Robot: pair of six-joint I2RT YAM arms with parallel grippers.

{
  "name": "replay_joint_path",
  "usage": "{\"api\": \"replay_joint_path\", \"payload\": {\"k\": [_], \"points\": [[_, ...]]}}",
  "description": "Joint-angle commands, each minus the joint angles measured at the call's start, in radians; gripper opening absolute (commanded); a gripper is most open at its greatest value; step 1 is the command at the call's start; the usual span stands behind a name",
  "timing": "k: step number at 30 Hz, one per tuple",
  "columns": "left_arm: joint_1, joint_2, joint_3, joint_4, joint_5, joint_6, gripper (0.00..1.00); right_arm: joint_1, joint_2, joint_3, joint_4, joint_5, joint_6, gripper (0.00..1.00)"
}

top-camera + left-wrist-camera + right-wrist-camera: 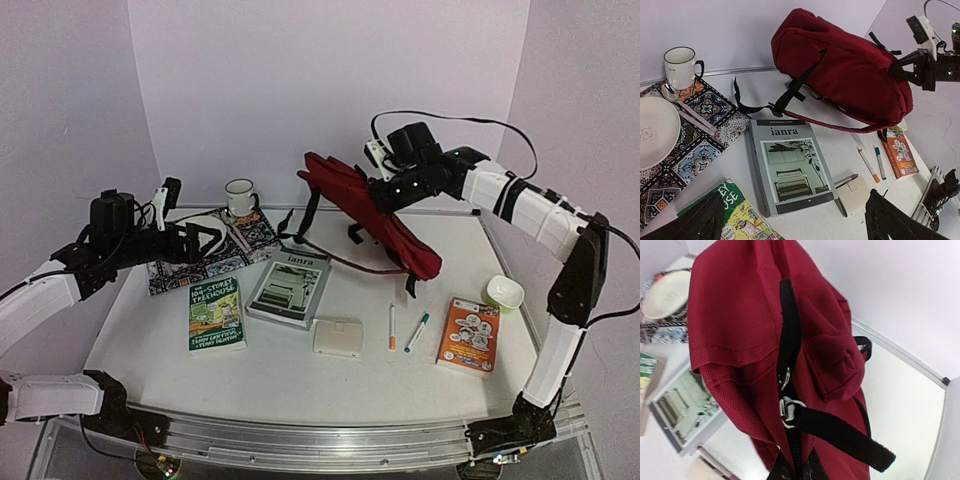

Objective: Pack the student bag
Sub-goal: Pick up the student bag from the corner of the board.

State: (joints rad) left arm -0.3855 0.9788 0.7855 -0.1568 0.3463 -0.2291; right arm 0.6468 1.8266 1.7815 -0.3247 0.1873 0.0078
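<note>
At the back, my right claw [385,192] clenches the red backpack [400,235] at its zipper [789,330]. My left claw [205,238] hangs spread wide over the placemat [257,243].

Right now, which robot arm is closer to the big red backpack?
Right. The right end effector is shut on the backpack at the table's far side. The left end effector hangs open over the patterned mat, well apart from it.
</note>
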Motion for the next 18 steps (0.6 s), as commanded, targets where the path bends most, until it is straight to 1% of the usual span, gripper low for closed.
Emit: {"api": "replay_joint_path", "payload": {"k": [1,8,15,18], "points": [[-0.007,0.028,0.068,0.028,0.067,-0.034,0.99,0.007,-0.106,0.053,0.01,-0.124,0.078,0.0],[-0.013,0.046,0.06,0.072,0.109,-0.075,0.99,0.008,-0.188,0.068,0.037,-0.26,0.175,0.0],[-0.013,0.046,0.051,0.085,0.12,-0.088,0.99,0.008,-0.227,0.103,0.063,-0.399,0.27,0.0],[-0.014,0.04,0.05,0.085,0.118,-0.086,0.99,0.008,-0.242,0.11,0.088,-0.481,0.323,0.0]]}}
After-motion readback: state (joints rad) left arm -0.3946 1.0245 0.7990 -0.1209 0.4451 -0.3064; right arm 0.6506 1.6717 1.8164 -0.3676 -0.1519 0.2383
